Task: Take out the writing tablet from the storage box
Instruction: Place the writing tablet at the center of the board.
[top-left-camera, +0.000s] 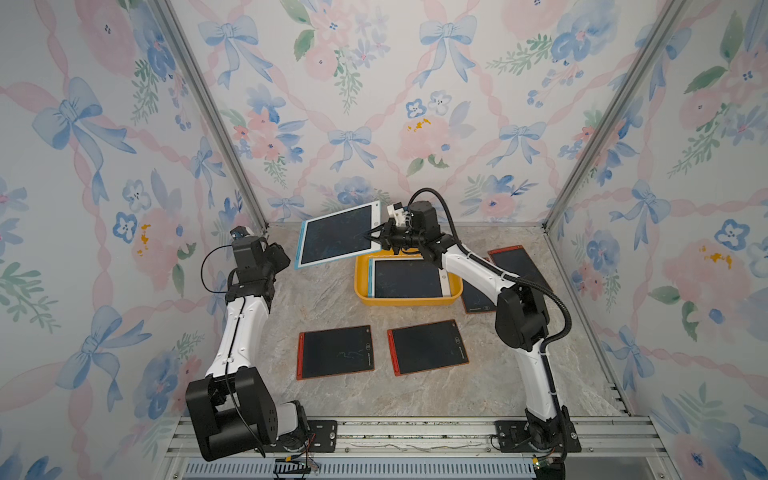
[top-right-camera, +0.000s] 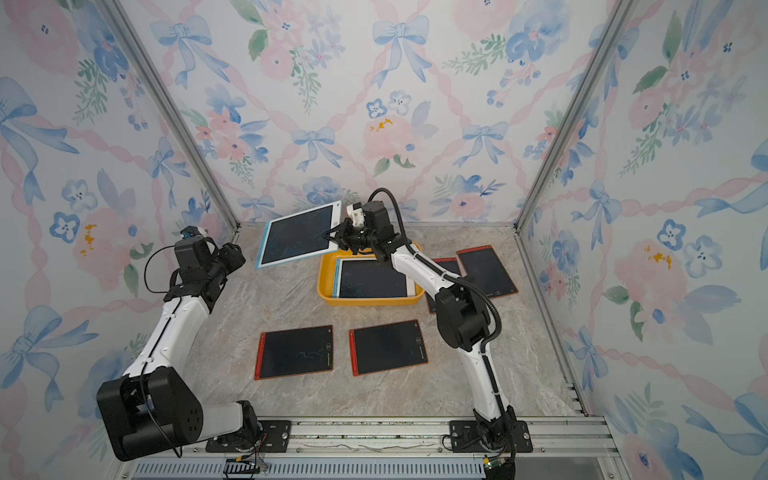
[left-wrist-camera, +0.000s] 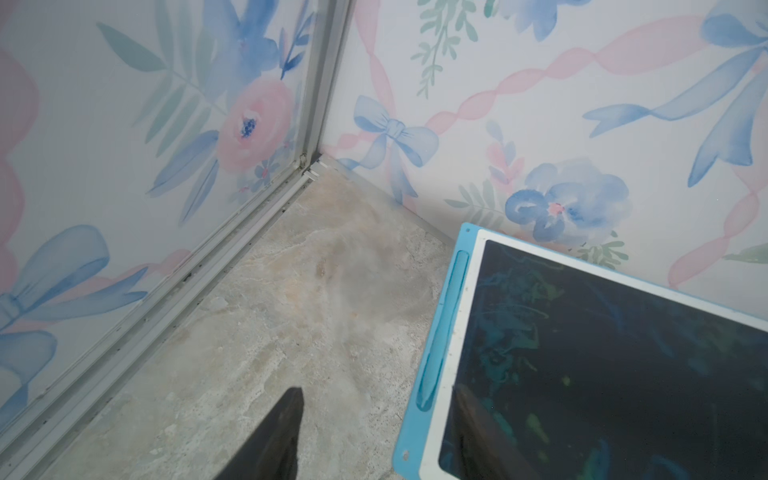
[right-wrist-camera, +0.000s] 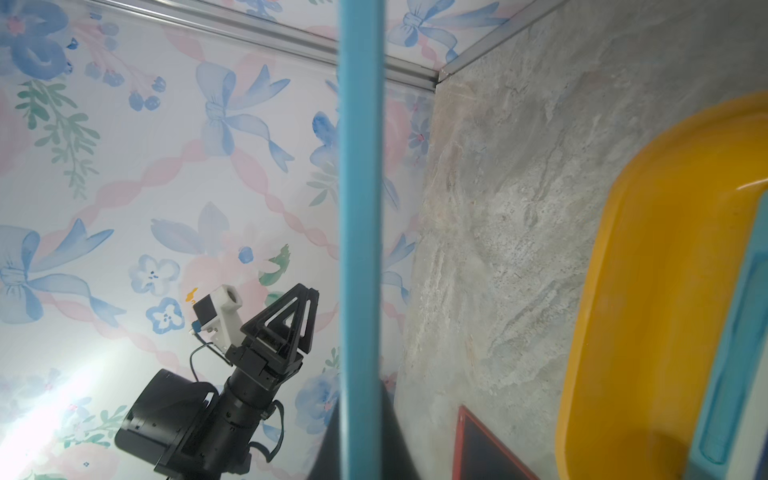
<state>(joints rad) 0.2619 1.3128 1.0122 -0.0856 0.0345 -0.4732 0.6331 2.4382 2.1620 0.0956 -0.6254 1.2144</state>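
Right gripper (top-left-camera: 376, 237) is clamped on the right short edge of the blue-framed writing tablet (top-left-camera: 337, 235). In the right wrist view the tablet is seen edge-on between the dark fingers. The tablet is held tilted and clear of the table (top-left-camera: 324, 303), screen up. Its gripped end hangs above the back-left corner of the storage box (top-left-camera: 360, 286), and the rest reaches left toward the left wall. A second blue-framed tablet (top-left-camera: 407, 279) lies flat inside the box.

Left gripper (right-wrist-camera: 305, 297) jaws are parted with nothing held. Its tips point at the held tablet's free left edge, near it, with a gap visible in the right wrist view.

Bare table is noted left of the box and beneath the held tablet. The front-left red tablet (top-left-camera: 336, 352) and front-right red tablet (top-left-camera: 428, 347) lie flat, side by side, apart from the box. A far-right red tablet (top-left-camera: 519, 266) lies right of the box, beside the right arm (top-left-camera: 469, 266).

The right arm is stretched forward over the box. The left arm (top-left-camera: 243, 328) is raised, elbow bent, near the left wall.
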